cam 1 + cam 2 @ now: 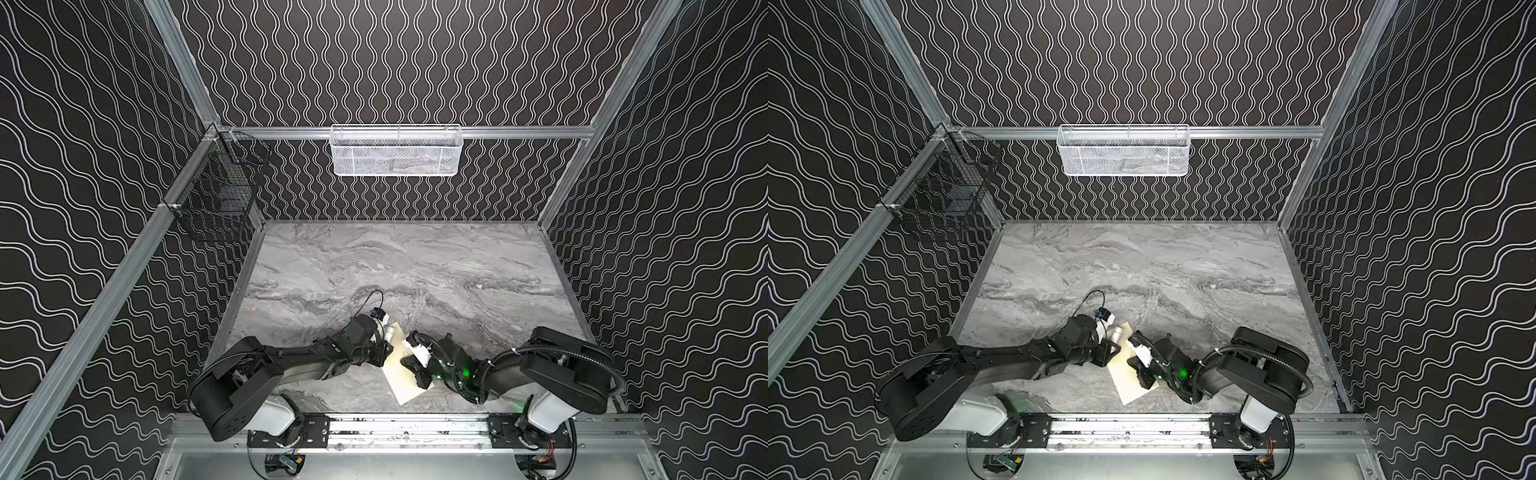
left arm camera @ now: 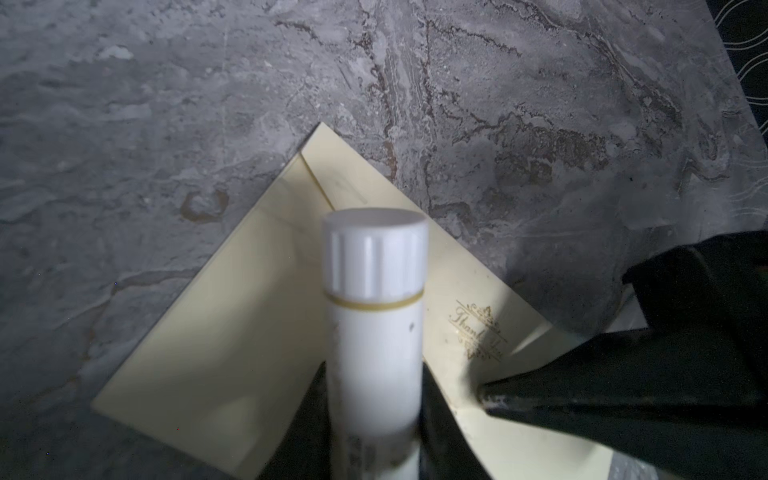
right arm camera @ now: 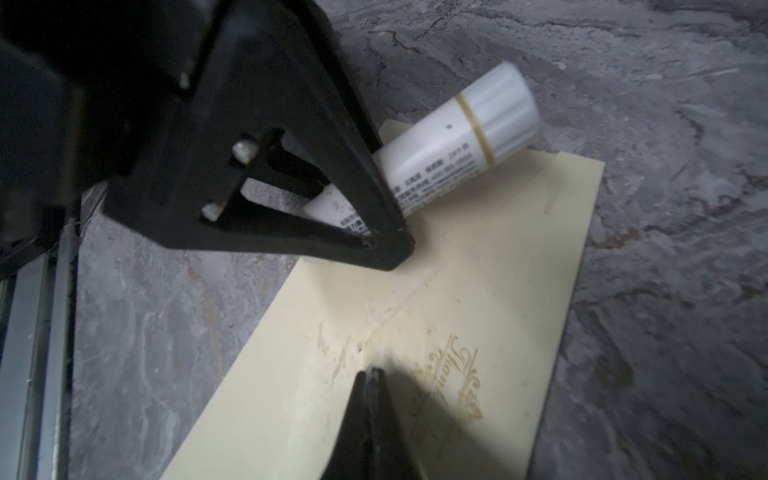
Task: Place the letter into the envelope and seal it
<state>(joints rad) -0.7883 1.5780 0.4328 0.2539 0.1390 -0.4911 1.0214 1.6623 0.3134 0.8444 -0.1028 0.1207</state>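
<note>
Both busy: left gripper (image 2: 374, 370) clamps white stick (image 2: 374, 291); closed right gripper (image 3: 370, 372) touches envelope (image 2: 232, 332)

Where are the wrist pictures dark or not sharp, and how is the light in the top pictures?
Left wrist view: the glue stick blurs close to the lens; a bright patch lies on the envelope beside its emblem. Right wrist view: the right gripper throws a dark shadow partly over that emblem. Both top views: even light, the table sharp.
</note>
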